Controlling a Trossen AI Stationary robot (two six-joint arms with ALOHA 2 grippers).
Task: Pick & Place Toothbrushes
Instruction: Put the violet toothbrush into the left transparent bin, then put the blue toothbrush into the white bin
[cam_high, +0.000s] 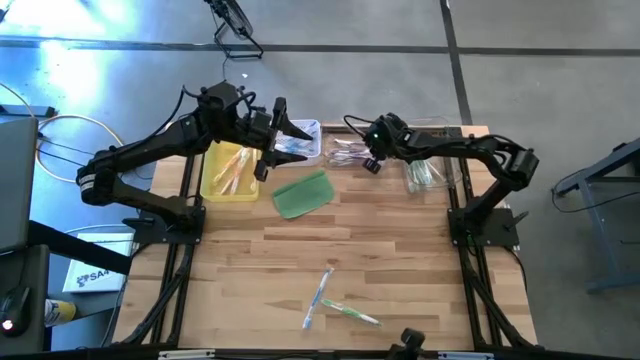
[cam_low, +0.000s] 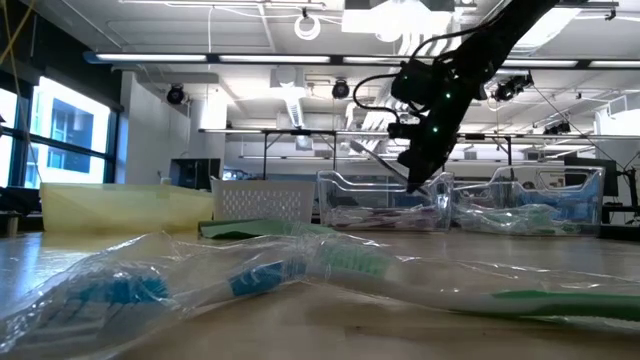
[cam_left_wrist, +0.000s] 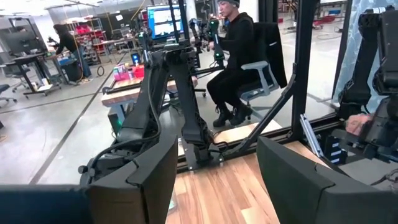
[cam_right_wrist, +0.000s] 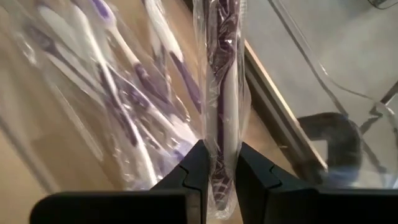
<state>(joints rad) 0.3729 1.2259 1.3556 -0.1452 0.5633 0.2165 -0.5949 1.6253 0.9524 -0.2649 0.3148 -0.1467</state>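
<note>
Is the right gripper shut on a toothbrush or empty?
Shut on one: the right gripper pinches a wrapped purple toothbrush between its fingers, above the clear bin.

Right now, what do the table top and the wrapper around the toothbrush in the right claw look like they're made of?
Table top: looks like light wood planks, visible grain and seams. Wrapper: thin clear plastic film, glossy and creased, around the purple-and-white toothbrush pinched in the right claw.

The right gripper (cam_right_wrist: 219, 165) sits at the bottom centre, its two dark fingers (cam_right_wrist: 194, 168) pinched on a wrapped purple-and-white toothbrush (cam_right_wrist: 222, 74) running straight up to the top edge; more wrapped purple toothbrushes (cam_right_wrist: 118, 93) fill the left half, lying in a clear bin (cam_right_wrist: 298, 81); wooden tabletop (cam_right_wrist: 273, 106) shows right of centre.
</note>
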